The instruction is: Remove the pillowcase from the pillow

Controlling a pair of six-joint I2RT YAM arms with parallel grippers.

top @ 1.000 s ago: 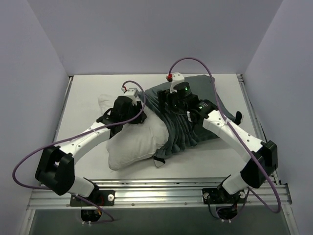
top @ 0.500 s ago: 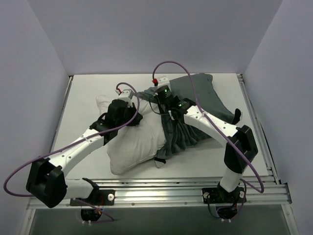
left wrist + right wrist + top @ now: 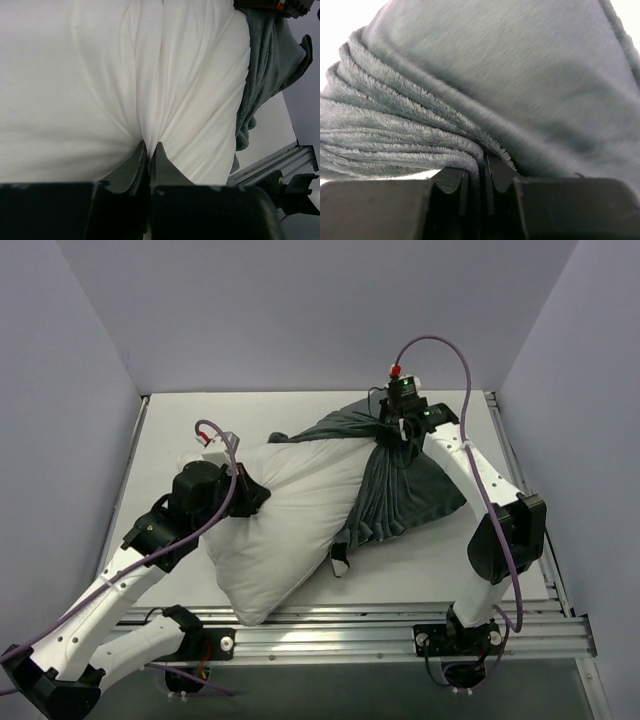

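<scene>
The white pillow [image 3: 290, 515] lies across the middle of the table, its left and near part bare. The dark grey-green pillowcase [image 3: 415, 490] still covers its right end, bunched and stretched toward the back right. My left gripper [image 3: 255, 495] sits at the pillow's left side, shut on a pinch of white pillow fabric [image 3: 150, 100]; in the left wrist view the left gripper [image 3: 149, 148] has creases fanning out from it. My right gripper [image 3: 387, 433] is shut on a gathered fold of the pillowcase [image 3: 510, 65]; the right gripper [image 3: 481, 162] has plush pleats wrapped over it. No zebra face shows.
The white table [image 3: 175, 425] is walled in by lilac panels on three sides. A metal rail [image 3: 330, 625] runs along the near edge and another [image 3: 515, 465] along the right. A small dark tab [image 3: 338, 562] hangs at the pillowcase's near edge.
Both grippers have shut. The left one pulled the pillow left and nearer. The right one drew the pillowcase to the back right, so more white pillow is bare.
</scene>
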